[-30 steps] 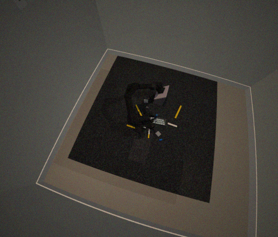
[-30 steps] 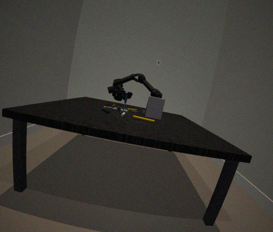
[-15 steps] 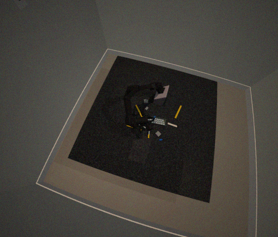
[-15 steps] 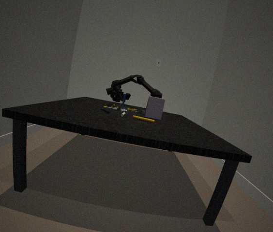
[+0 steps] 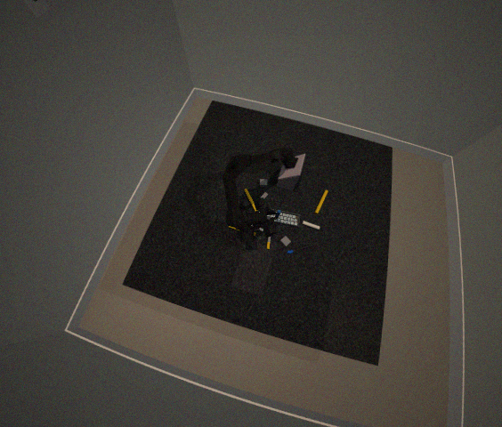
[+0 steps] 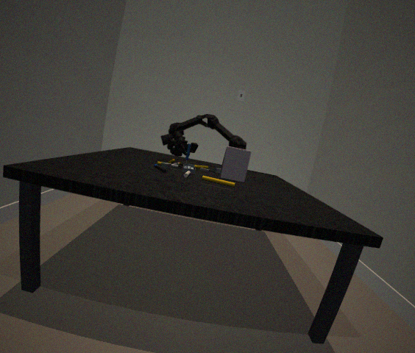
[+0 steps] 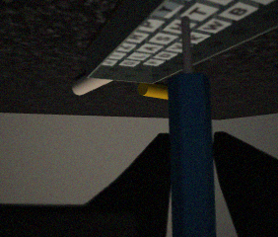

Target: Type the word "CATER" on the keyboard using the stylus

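Note:
My gripper [image 6: 188, 147] [image 7: 191, 135] is shut on the stylus, one dark finger on each side of its body. The stylus [image 6: 188, 151] [image 7: 190, 158] is blue with a thin grey tip and is held nearly upright, tip down. The keyboard [image 5: 287, 218] [image 7: 135, 38] is a dark board with pale lettered keys, lying under the tip. In the wrist view the tip overlaps a partly hidden key just beside the T key [image 7: 196, 12]. Whether it touches that key cannot be told. In the top view the arm covers the keyboard's left end.
A white rod [image 5: 311, 224] [image 6: 187, 173] [image 7: 89, 86] lies off the keyboard's end. A yellow bar [image 5: 321, 201] [image 6: 218, 180] lies beyond it. A pale box [image 5: 294, 170] [image 6: 235, 164] stands near the arm's base. A grey block [image 5: 285, 240] and other yellow bars lie around the keyboard.

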### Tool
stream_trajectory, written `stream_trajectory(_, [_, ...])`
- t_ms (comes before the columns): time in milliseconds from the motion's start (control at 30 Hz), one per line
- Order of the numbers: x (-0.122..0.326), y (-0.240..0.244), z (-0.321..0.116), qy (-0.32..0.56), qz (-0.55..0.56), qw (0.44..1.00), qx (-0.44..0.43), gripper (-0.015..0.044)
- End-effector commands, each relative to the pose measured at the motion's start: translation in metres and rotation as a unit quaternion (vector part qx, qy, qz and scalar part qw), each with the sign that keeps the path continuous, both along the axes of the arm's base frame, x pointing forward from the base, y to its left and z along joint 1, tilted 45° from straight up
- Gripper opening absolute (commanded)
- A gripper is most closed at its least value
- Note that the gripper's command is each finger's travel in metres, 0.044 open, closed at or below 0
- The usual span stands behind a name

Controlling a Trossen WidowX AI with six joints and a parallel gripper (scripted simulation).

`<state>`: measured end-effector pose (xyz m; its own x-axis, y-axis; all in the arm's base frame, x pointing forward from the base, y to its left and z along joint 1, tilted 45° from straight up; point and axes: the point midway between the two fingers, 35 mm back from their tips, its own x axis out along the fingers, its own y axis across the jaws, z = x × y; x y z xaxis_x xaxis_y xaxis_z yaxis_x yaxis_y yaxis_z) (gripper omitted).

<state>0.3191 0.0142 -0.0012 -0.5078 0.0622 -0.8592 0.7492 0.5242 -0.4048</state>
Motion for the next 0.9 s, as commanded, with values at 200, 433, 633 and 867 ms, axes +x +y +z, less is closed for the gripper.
stream_trajectory(200, [-0.0001, -0.0007, -0.0020, 0.002, 0.002, 1.000, 0.000, 0.0081])
stream_trajectory(433, [-0.0001, -0.0007, -0.0020, 0.002, 0.002, 1.000, 0.000, 0.0081])
stream_trajectory(633, [-0.0004, -0.0020, -0.0017, 0.002, 0.002, 1.000, 0.000, 0.0081])
stream_trajectory(867, [0.0002, -0.0053, -0.0049, 0.002, 0.002, 1.000, 0.000, 0.0081])
